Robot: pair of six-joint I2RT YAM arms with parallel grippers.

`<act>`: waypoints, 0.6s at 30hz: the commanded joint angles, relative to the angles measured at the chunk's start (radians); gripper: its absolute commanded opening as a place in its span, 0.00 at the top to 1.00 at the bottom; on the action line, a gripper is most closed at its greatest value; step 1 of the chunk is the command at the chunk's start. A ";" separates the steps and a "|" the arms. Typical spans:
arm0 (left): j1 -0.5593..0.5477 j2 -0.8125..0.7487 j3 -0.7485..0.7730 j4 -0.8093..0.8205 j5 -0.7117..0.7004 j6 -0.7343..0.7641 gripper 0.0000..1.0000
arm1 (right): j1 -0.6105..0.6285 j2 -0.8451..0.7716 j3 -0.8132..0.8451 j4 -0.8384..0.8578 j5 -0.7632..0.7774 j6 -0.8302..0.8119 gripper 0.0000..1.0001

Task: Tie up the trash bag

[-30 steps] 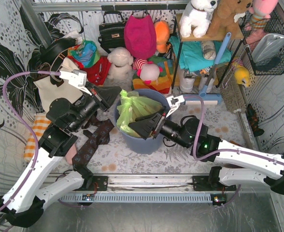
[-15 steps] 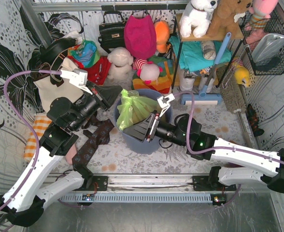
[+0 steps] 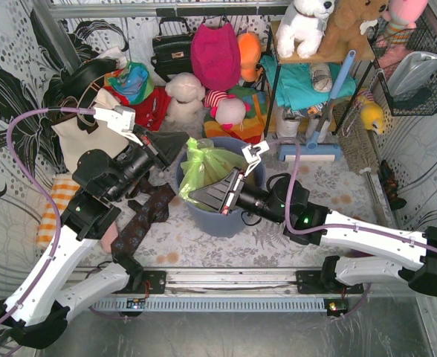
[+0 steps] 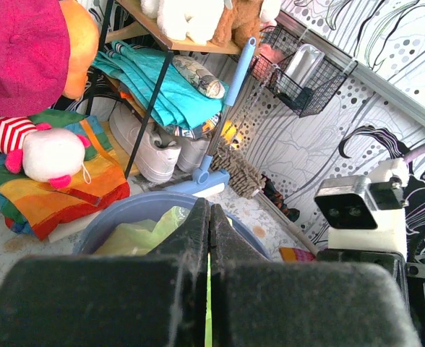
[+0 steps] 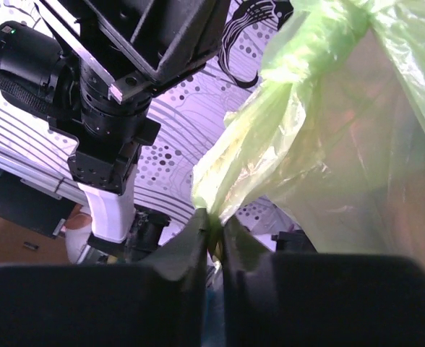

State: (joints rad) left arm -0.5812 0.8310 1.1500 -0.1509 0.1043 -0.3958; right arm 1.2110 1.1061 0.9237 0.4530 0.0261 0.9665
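Observation:
The lime-green trash bag [image 3: 207,167] sits in the round blue-grey bin [image 3: 220,221], with brownish paper showing through its thin plastic [image 5: 328,130]. My left gripper [image 3: 180,143] is at the bag's upper left flap. In the left wrist view its jaws [image 4: 209,206] are pressed together with a thin green strip of bag between them, above the bag [image 4: 136,235] and the bin rim [image 4: 126,208]. My right gripper [image 3: 191,195] reaches over the bin from the right. Its jaws [image 5: 214,220] are shut on a gathered corner of the bag's near left edge.
A white tote bag [image 3: 81,137] lies left of the left arm. Dark patterned cloth [image 3: 140,223] and an orange striped cloth [image 3: 51,212] are on the floor. Soft toys [image 3: 185,97], a shelf rack [image 3: 308,82] and a blue mop [image 3: 319,152] crowd the back.
My right gripper has shut on the bag's near left edge. The left arm has stayed in place, still shut.

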 commanded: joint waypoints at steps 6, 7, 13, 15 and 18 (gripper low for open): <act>0.003 0.002 0.049 0.061 -0.062 0.046 1.00 | -0.006 -0.068 0.114 -0.209 0.080 -0.035 1.00; 0.004 0.005 0.052 0.062 -0.071 0.051 1.00 | -0.005 -0.080 0.131 -0.261 0.090 -0.046 1.00; 0.003 0.030 0.066 0.067 -0.147 0.099 1.00 | -0.007 -0.144 0.208 -0.571 0.165 -0.088 1.00; 0.003 0.030 0.059 0.059 -0.193 0.108 1.00 | -0.006 -0.171 0.212 -0.663 0.222 -0.077 1.00; 0.003 0.028 0.039 0.049 -0.257 0.116 1.00 | -0.006 -0.202 0.193 -0.770 0.281 -0.057 1.00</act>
State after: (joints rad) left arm -0.5816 0.8635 1.1831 -0.1490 -0.0372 -0.3199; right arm 1.2102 0.9398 1.1103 -0.0917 0.1963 0.9108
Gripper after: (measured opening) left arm 0.008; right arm 0.003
